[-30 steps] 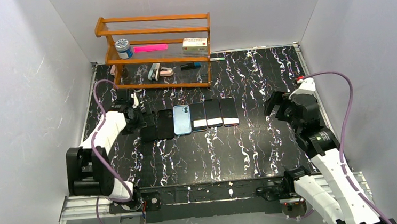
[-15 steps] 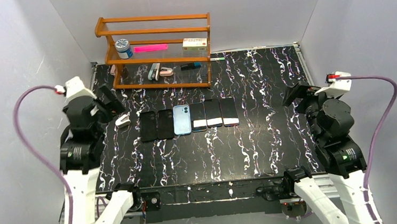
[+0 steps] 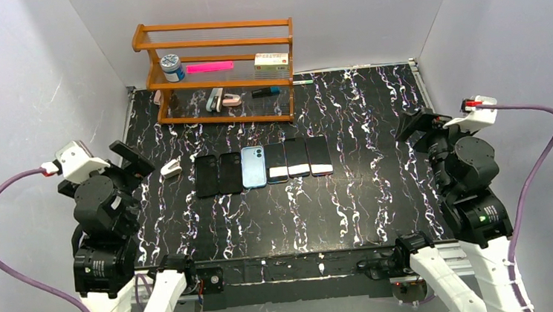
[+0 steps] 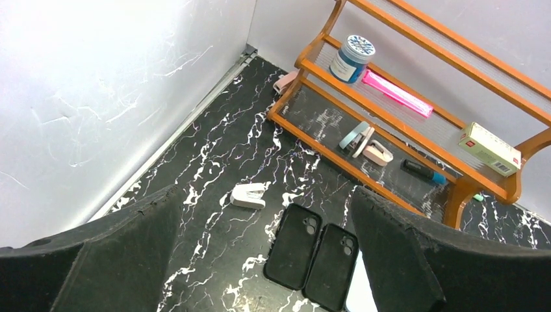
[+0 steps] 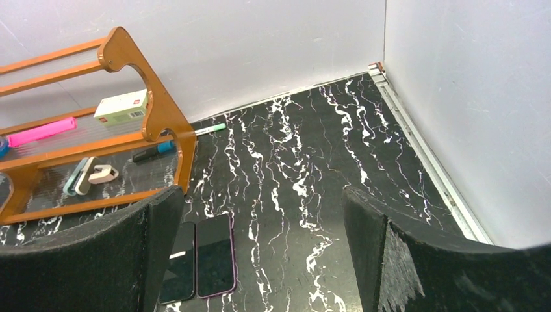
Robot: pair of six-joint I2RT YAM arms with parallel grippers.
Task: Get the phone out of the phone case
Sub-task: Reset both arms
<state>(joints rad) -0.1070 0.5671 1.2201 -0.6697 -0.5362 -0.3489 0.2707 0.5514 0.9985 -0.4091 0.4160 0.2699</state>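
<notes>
A row of phones and cases lies mid-table in the top view. From the left there are two empty-looking black cases [image 3: 208,175] [image 3: 229,172], a light blue cased phone [image 3: 253,167] lying back up, and three phones lying screen up [image 3: 297,157]. The left wrist view shows the two black cases [image 4: 294,246] [image 4: 332,257] and a sliver of the blue one [image 4: 361,296]. The right wrist view shows a purple-edged phone [image 5: 215,255] and a dark one [image 5: 178,262]. My left gripper [image 3: 133,158] [image 4: 266,211] is open and empty, raised left of the row. My right gripper [image 3: 413,124] [image 5: 261,201] is open and empty, raised to the right.
A wooden shelf rack [image 3: 220,119] stands at the back with a jar [image 3: 172,66], a pink bar [image 3: 209,67], a box [image 3: 272,61] and small items. A white clip-like piece [image 3: 171,167] [image 4: 249,195] lies left of the cases. White walls enclose the table.
Both arms have lifted and pulled back from the table. The left gripper rose from beside the black cases to the far left, and the right moved up and right. The phones stayed put.
</notes>
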